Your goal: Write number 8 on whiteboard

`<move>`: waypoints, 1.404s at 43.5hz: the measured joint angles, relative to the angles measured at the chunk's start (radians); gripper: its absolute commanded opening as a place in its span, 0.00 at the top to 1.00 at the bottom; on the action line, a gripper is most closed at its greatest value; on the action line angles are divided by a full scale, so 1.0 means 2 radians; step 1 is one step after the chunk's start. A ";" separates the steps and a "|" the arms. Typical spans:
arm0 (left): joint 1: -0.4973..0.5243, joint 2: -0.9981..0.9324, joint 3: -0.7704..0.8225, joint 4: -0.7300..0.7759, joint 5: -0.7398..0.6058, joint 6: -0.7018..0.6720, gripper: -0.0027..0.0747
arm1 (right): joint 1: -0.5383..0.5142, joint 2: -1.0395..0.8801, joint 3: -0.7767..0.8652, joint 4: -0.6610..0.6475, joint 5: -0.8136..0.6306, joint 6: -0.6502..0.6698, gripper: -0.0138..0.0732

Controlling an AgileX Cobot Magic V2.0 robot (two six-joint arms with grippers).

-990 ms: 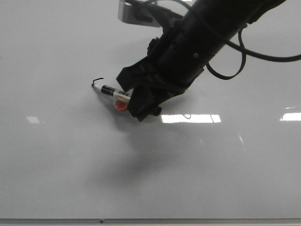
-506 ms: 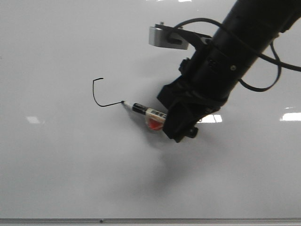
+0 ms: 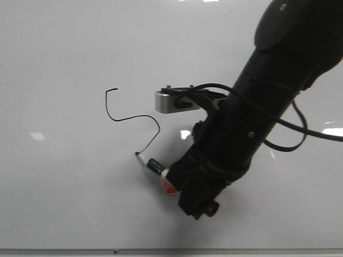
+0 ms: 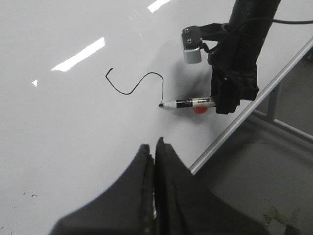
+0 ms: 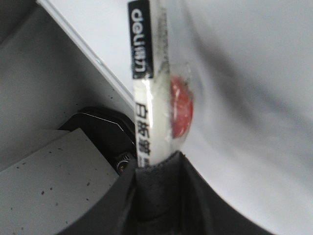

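While the number 8 (image 3: 131, 119) is only half drawn on the whiteboard (image 3: 64, 203), as an S-shaped black line with a small tick at its top, I see the tip of the marker (image 3: 152, 164) touching the lower end of this line. The marker's long axis runs from that tip down and to the right into my right gripper (image 3: 185, 187), which is closed on the marker's rear end, so the unfinished figure lies up and to the left of the gripper. I judge the next stroke must curve back upward toward the tick to close the loops. My left gripper (image 4: 154, 161) has its fingers pressed together, holds nothing, and hangs well apart from the line.
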 measured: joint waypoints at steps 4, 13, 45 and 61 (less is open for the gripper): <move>0.000 0.000 0.000 0.000 0.000 0.000 0.99 | 0.016 0.014 -0.024 0.010 -0.001 0.001 0.91; 0.000 0.000 0.000 0.000 0.000 0.000 0.99 | 0.019 0.017 -0.058 0.016 0.001 0.026 0.91; 0.000 0.000 0.000 0.000 0.000 0.000 0.99 | 0.021 0.012 -0.133 0.001 0.032 0.051 0.91; 0.000 0.054 -0.047 0.043 0.015 0.009 0.52 | 0.059 -0.132 -0.189 -0.239 0.168 0.054 0.91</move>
